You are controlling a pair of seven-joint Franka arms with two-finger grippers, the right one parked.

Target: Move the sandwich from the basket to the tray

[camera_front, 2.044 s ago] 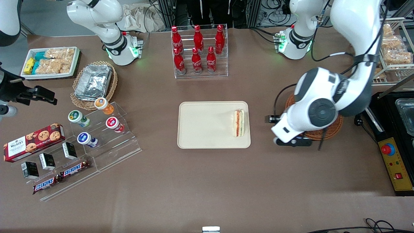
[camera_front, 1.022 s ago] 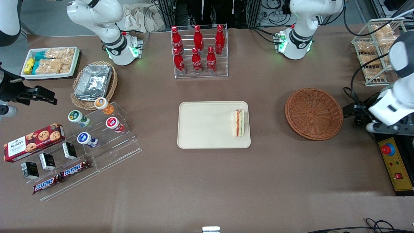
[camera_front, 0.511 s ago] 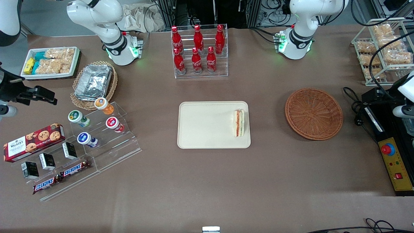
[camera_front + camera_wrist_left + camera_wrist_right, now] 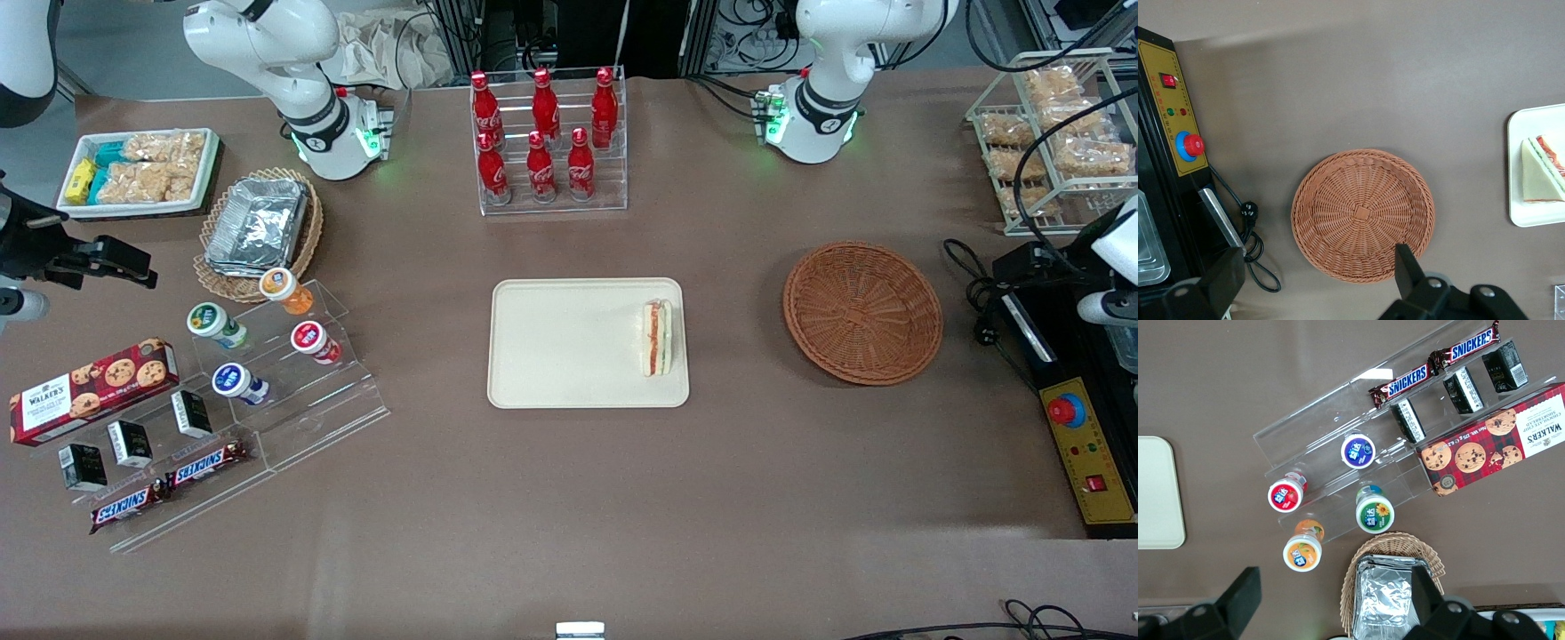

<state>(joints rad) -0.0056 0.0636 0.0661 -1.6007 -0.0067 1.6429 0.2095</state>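
On the tray, at its end nearest the basket, lies the one sandwich, flat, filling stripe up, inside the rim; the basket holds nothing. So the placing step looks done, and I judge the arm is in its retreat or rest phase. The gripper hangs high above the table toward the working arm's end, over the edge of the basket and near the black control box, fingers spread wide with nothing between them. Next move, if any: probably nothing more than parking; no regrasp seems needed unless the sandwich should sit more central, since it is close to the tray rim. Counts: one sandwich, one cream tray, one reddish basket. Elsewhere: six red cola bottles in a clear rack, farther from the front camera than the tray. Toward the parked arm's end: one lighter wicker basket with foil containers, four small round cups on a clear stepped stand, one cookie box, three small black boxes, two chocolate bars, one white tray of snack packets. Toward the working arm's end: one wire rack of snack bags; number of bags cannot be counted surely.
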